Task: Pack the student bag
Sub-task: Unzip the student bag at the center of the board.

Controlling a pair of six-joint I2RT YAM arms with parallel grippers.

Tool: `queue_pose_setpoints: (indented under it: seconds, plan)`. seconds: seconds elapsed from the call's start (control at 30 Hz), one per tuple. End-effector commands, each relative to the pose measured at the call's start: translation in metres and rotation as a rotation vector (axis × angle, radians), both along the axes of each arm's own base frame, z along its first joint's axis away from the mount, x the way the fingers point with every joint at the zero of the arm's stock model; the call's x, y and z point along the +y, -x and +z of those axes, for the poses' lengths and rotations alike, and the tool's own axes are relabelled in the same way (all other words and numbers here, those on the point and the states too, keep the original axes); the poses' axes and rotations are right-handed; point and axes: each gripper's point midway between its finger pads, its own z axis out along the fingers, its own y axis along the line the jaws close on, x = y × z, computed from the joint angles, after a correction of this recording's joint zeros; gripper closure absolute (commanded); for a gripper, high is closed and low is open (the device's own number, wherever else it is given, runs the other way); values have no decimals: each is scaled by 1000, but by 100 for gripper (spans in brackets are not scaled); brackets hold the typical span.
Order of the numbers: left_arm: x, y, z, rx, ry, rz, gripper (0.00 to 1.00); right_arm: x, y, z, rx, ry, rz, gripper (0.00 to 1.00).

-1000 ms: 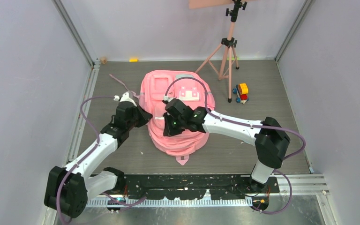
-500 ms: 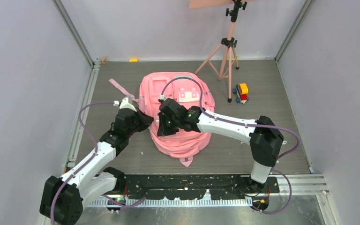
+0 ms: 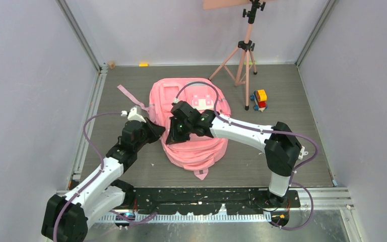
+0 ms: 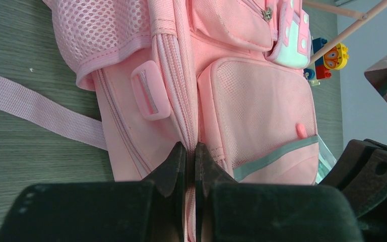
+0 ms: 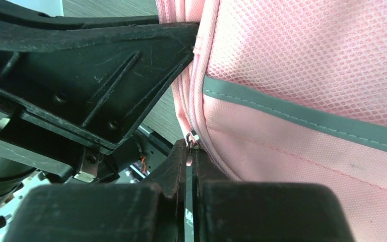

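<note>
The pink student bag (image 3: pixel 196 143) lies front-up in the middle of the table; its zip pockets and mesh show in the left wrist view (image 4: pixel 262 101). My left gripper (image 3: pixel 153 130) is at the bag's left side, shut on a pink fabric seam of the bag (image 4: pixel 190 151). My right gripper (image 3: pixel 174 137) is just beside it, shut on a small metal zip pull (image 5: pixel 191 140) at the bag's side edge (image 5: pixel 302 121). The two grippers are close together.
A pink tripod (image 3: pixel 244 55) stands behind the bag on the right. A small colourful toy vehicle (image 3: pixel 258 100) sits by its foot and shows in the left wrist view (image 4: pixel 327 60). A loose pink strap (image 3: pixel 128 95) trails off left.
The right gripper has moved a little left, and the bag has barely shifted. The right arm has stretched further across the bag.
</note>
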Motion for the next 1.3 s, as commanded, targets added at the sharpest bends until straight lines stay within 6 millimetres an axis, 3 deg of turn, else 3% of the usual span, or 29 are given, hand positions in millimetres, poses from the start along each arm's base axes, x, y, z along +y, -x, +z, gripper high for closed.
queue_pose_setpoints:
  seconds: [0.0,0.37,0.57,0.73,0.87,1.0,1.07,1.27]
  plan:
    - [-38,22,31,-82,120,-205,100,26,-74,65,-163,-236,-159,100]
    - [-40,32,28,-75,146,-231,100,15,-123,77,-198,-304,-295,100]
    - [-33,33,31,-94,132,-205,100,8,-142,79,-250,-298,-360,89]
    - [-14,31,32,-91,43,-132,98,-7,-138,91,-317,-275,-346,68]
    - [2,31,30,-69,-39,-75,79,-23,-127,110,-373,-278,-322,49]
    - [7,35,31,-44,-107,-95,55,-51,-115,121,-429,-232,-302,36]
    - [18,36,30,-28,-175,-76,45,-75,-114,119,-461,-170,-314,32]
    - [39,36,60,-65,-361,-85,35,-169,-113,99,-523,91,-379,18]
